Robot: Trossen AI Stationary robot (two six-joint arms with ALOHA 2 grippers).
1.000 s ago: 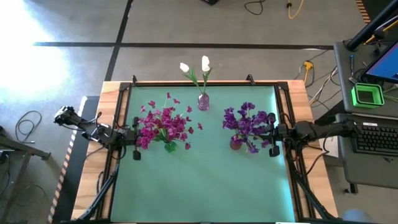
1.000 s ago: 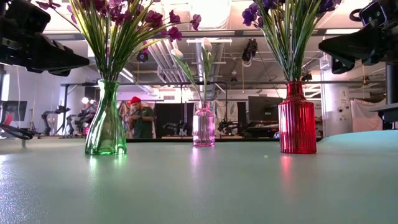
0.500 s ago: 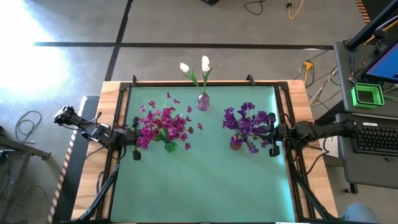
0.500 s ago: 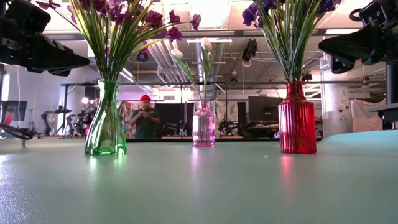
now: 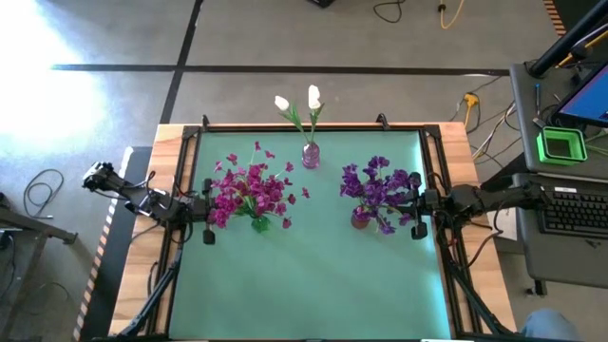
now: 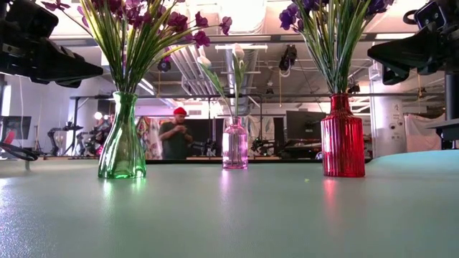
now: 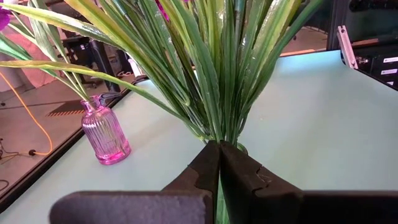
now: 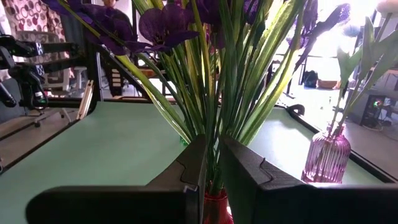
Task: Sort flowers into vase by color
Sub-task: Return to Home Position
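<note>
Green glass held the magenta-pink flowers (image 5: 249, 190): you had that bunch standing upright in the green vase (image 6: 122, 140) on the left half of the counter (image 5: 313, 275), stems fanning out above its neck. Your purple flowers (image 5: 375, 185) stood in the ribbed red vase (image 6: 342, 137) on the right half, about level with the green one. The white buds (image 5: 296, 103) rose from the small purple vase (image 6: 234, 145) at the far middle, between the other two and farther back, with their heads leaning out past the far edge of the counter. All three vases stood upright and well apart from each other. Your left arm (image 5: 142, 201) reached in level from the left edge, with its left jaws just beside the pink bunch and above the counter. In the left wrist view they were clenched, fingertip against fingertip, with nothing between them. Your right arm (image 5: 475, 199) mirrored it from the right edge, with its right jaws just beside the purple bunch. Those were drawn almost together with only a thin slit between them, and they gripped nothing. The stems seen through the slit belonged to the bunch beyond. Behind the counter, in the low view, a person (image 6: 176, 136) in a red cap stood in the room between the green and purple vases.
</note>
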